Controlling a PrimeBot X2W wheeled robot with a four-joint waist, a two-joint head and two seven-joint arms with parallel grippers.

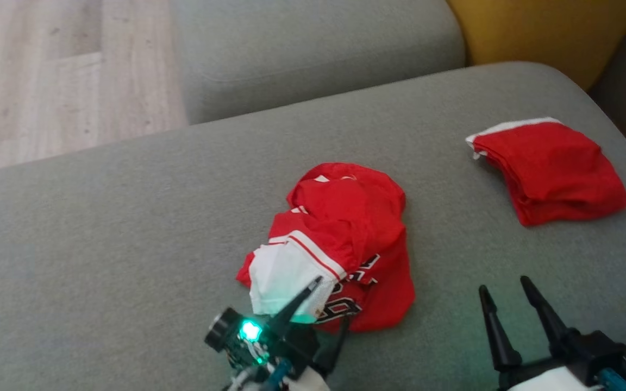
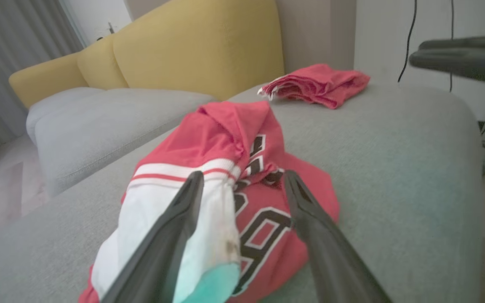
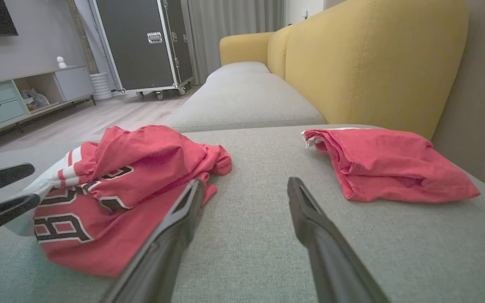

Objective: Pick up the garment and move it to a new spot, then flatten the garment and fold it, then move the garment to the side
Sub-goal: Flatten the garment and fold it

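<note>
The garment (image 1: pixel 340 244) is a crumpled red jersey with white trim and black numbers, heaped mid-cushion; it also fills the centre of the left wrist view (image 2: pixel 225 139) and lies at the left in the right wrist view (image 3: pixel 141 168). My left gripper (image 1: pixel 333 301) is open at the heap's near edge, its fingers (image 2: pixel 183 219) straddling the white panel and the numbers, nothing pinched. My right gripper (image 1: pixel 504 287) stands open over bare cushion to the right of the heap, its fingers (image 3: pixel 175 227) apart from the cloth.
A second red garment (image 1: pixel 552 168), folded, lies at the far right of the grey sofa seat (image 1: pixel 128 217). A yellow backrest (image 1: pixel 536 32) rises behind it, another grey cushion (image 1: pixel 313 49) sits beyond, and wood floor (image 1: pixel 47 70) lies past the left edge.
</note>
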